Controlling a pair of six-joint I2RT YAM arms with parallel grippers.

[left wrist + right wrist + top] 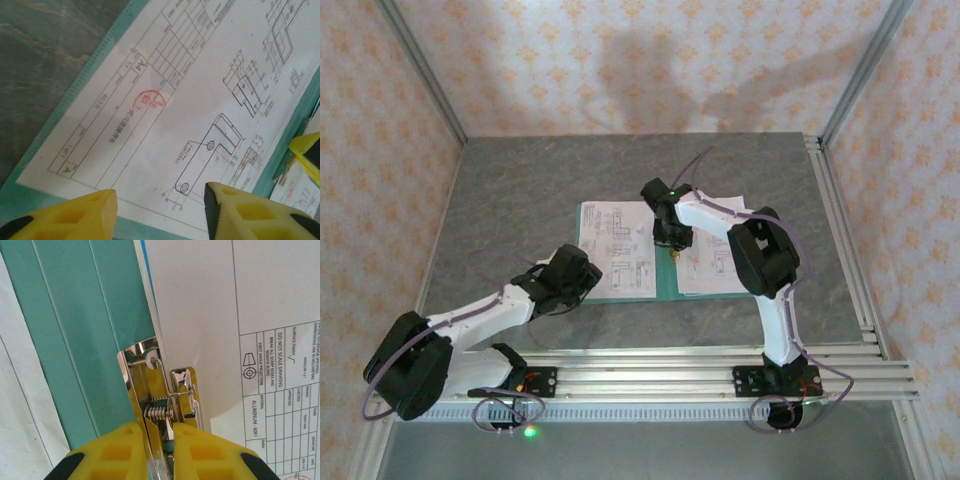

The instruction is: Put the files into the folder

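The teal-green folder (665, 287) lies open on the grey table, a white printed sheet (618, 240) on its left cover and another sheet (705, 270) on its right cover. My left gripper (582, 282) hovers at the near edge of the left sheet (175, 100). Its yellow fingers (235, 210) stand apart over the paper with nothing between them, so the left gripper (160, 200) is open. My right gripper (672, 240) is at the spine. There the right gripper (159, 432) is shut on the metal clip (155, 370), between the teal spine (65, 315) and the right sheet (200, 300).
Aluminium rails (650, 370) run along the near edge and carry both arm bases. More rails (840, 230) line the table's right side. Patterned walls close in the back and both sides. Bare grey tabletop (520, 190) lies left of and behind the folder.
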